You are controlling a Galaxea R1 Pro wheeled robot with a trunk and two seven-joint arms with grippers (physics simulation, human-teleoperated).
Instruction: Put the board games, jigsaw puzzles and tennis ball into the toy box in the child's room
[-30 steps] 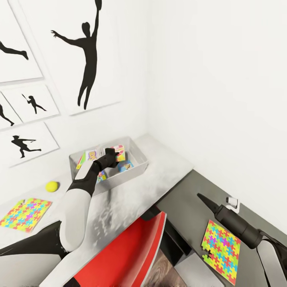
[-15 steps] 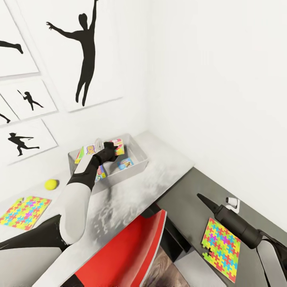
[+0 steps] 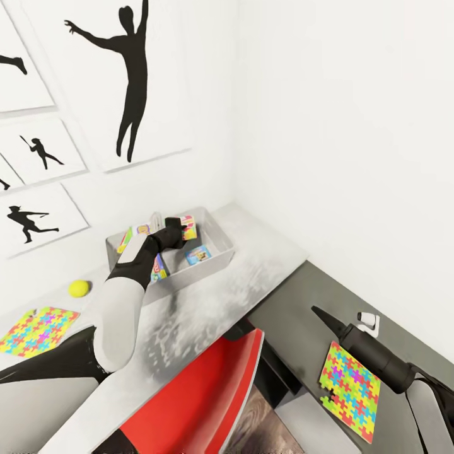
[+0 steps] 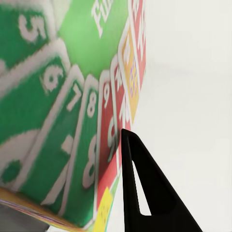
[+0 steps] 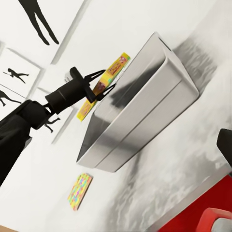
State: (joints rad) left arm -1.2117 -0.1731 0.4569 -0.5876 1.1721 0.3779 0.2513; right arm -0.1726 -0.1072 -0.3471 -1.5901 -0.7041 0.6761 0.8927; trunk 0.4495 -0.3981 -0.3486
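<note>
Gripping a long white-green printed board game box (image 3: pixel 165 229), my left gripper (image 3: pixel 174 228) has its black fingers (image 4: pixel 145 193) pressed against the box's edge and holds it over the shallow pale grey open-topped toy box (image 3: pixel 217 260). In the right wrist view the same gripper (image 5: pixel 96 87) holds that box (image 5: pixel 104 82) tilted on edge above the bin's rim (image 5: pixel 135 121). Inside the bin lies a small blue square board game box (image 3: pixel 198 255), and another colourful printed box (image 3: pixel 159 268) shows just beside my forearm. The bin sits on the pale grey speckled table top (image 3: pixel 252 265), in the corner by the white wall. Near it, on my left, rests the small yellow-green tennis ball (image 3: pixel 79 288), and further out a flat multicolour jigsaw puzzle panel (image 3: pixel 38 329). My right gripper (image 3: pixel 320 313) hovers over the dark grey table top (image 3: pixel 296 315); I cannot tell whether its fingers are spread. A second puzzle-pattern panel (image 3: pixel 350 390) lies just beside that arm. A red chair back (image 3: pixel 208 391) stands below the table edge.
</note>
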